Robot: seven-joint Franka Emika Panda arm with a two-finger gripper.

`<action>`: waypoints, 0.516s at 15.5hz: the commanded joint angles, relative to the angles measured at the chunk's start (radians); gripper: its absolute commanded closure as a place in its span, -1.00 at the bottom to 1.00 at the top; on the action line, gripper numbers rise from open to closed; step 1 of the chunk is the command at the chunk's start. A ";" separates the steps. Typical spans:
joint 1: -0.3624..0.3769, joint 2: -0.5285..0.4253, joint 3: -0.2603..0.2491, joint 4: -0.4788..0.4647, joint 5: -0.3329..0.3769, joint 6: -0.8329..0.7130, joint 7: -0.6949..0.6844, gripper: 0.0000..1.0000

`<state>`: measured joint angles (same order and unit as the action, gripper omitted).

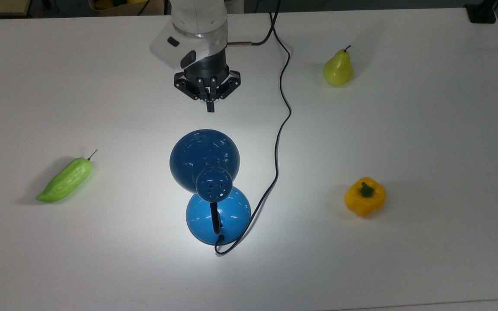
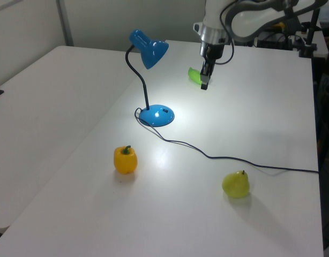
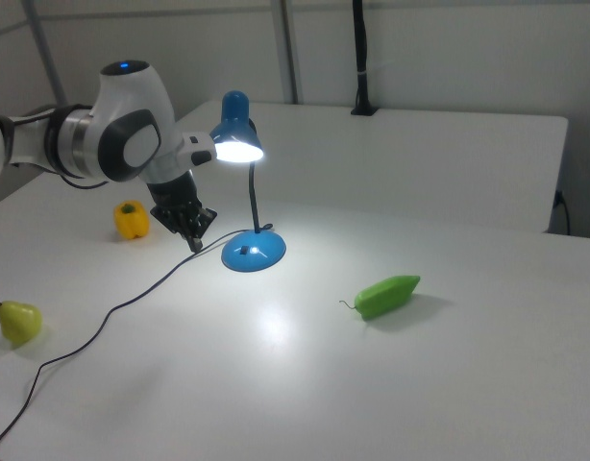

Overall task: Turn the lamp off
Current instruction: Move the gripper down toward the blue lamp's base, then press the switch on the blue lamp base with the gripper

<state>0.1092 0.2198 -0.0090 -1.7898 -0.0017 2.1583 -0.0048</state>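
- The white surface [image 1: 426, 142] carries everything; a bright pool of light lies on it around the lamp's base.
- The white robot arm [image 1: 195, 26] reaches in from the top view's upper edge, its black wrist pointing down over the surface.
- The lamp [image 1: 205, 162] stands near the middle of the surface, lit; its glossy blue cone shade sits on a curved black neck above the round blue base [image 2: 156, 114], and a small dark switch shows on that base in the left view.
- The black cord [image 1: 281, 116] runs from the back of the base in a loop, then winds across the surface to the top view's upper edge.
- The green cucumber-like vegetable [image 1: 64, 180] lies well apart from the lamp, on the top view's left.
- The yellow bell pepper [image 1: 365, 196] sits on the top view's right, clear of the cord.
- The green pear [image 1: 338, 68] lies on its side toward the top view's upper right.
- The claw [image 1: 209, 106] hangs above the surface near the shade's rim, apart from it, its two black fingers pressed together with nothing between them.
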 commanded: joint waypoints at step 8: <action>0.006 0.158 0.001 -0.010 -0.035 0.339 0.040 1.00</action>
<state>0.1093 0.3611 -0.0074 -1.7941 -0.0178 2.4188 0.0076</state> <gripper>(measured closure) 0.991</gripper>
